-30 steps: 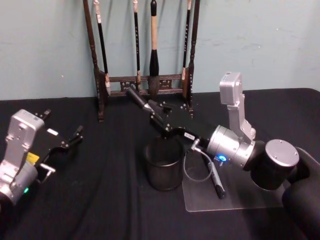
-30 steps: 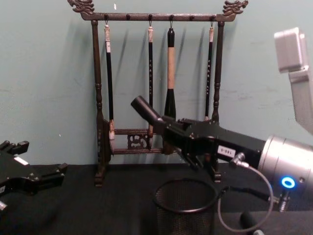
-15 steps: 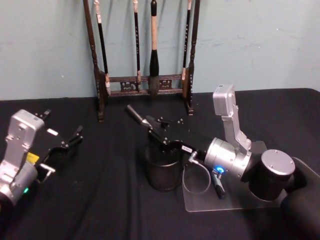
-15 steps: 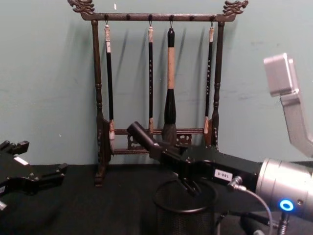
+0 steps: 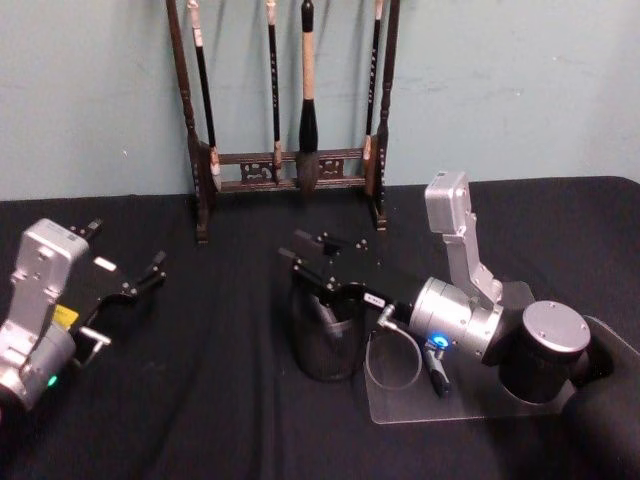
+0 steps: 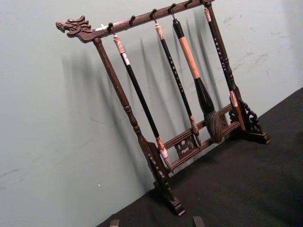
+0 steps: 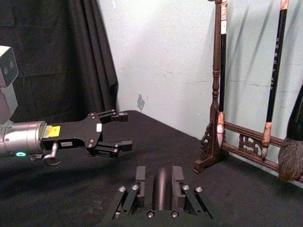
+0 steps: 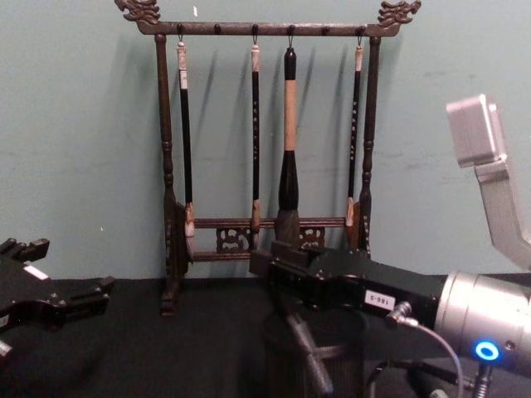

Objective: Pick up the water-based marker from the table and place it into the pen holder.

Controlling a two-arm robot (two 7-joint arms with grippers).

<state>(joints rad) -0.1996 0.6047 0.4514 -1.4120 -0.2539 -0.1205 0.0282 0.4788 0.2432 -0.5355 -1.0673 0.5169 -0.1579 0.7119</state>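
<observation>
Backdrop: a pale teal wall (image 5: pixel 500 90) rises behind a black-clothed tabletop (image 5: pixel 220 400).
Marker: the marker (image 8: pixel 309 356) leans inside the mesh cup. In the chest view it shows through the wire, its upper end just under the gripper.
Pen holder: the pen holder (image 5: pixel 325 350) stands upright near the middle of the tabletop.
Right gripper: the right gripper (image 7: pixel 159 169) hangs directly over the holder's mouth and covers much of the opening from above. Its jaws are parted, with a dark rounded shape between them in the right wrist view.
Cable: a grey cable (image 5: pixel 390 365) loops from the right wrist, just right of the holder.
Clear plate: the clear plate (image 5: pixel 470 400) lies flat to the right of the holder on the near side. A dark pen (image 5: pixel 436 372) lies on it, partly under the wrist.
Brush rack: the wooden brush rack (image 8: pixel 265 29) with dragon ends stands far behind the holder by the wall. Four brushes (image 8: pixel 289 124) hang from it.
Left gripper: the left gripper (image 7: pixel 122 130) is parked well to the left above the tabletop, jaws spread.
</observation>
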